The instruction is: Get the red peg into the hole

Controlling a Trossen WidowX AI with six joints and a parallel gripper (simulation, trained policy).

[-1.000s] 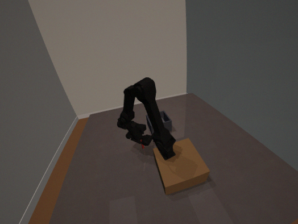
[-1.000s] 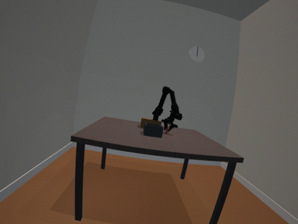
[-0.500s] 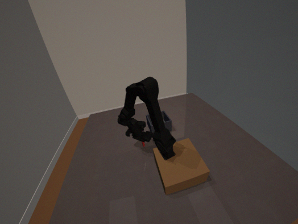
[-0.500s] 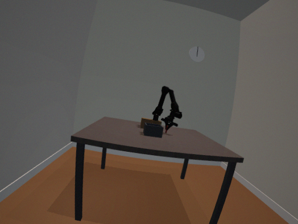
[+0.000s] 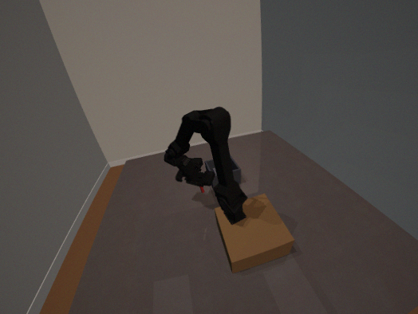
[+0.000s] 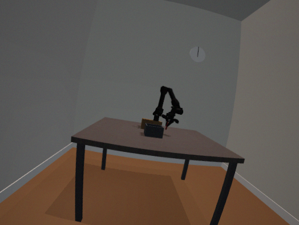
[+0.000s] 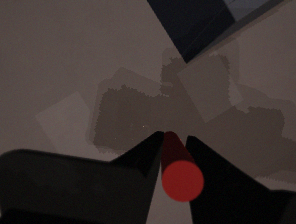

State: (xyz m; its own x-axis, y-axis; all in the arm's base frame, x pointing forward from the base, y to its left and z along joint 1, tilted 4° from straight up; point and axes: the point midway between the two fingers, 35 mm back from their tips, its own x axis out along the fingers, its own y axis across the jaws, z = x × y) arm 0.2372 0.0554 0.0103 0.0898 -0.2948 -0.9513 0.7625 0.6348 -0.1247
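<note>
Fingers of a robot gripper point(image 5: 195, 180) point(image 6: 170, 120) point(image 7: 174, 141) pinch a red peg point(image 5: 202, 189) point(image 6: 167, 125) point(image 7: 182, 180); carrying it beyond the fingertips to the box point(image 5: 238, 175) point(image 6: 154, 131) point(image 7: 192, 25) calls for a firm, upright, rim-clearing lift.

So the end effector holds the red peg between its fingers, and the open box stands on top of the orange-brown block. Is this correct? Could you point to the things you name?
Not quite: the open box point(image 5: 238, 175) point(image 6: 154, 131) stands on the table point(image 5: 159, 239) point(image 6: 120, 137), apart from the orange-brown block point(image 5: 259, 235) point(image 6: 143, 123), as the top view shows. The end effector point(image 5: 202, 184) point(image 6: 168, 123) point(image 7: 174, 141) does hold the red peg point(image 5: 202, 189) point(image 6: 166, 127) point(image 7: 182, 181) between its fingers.
</note>
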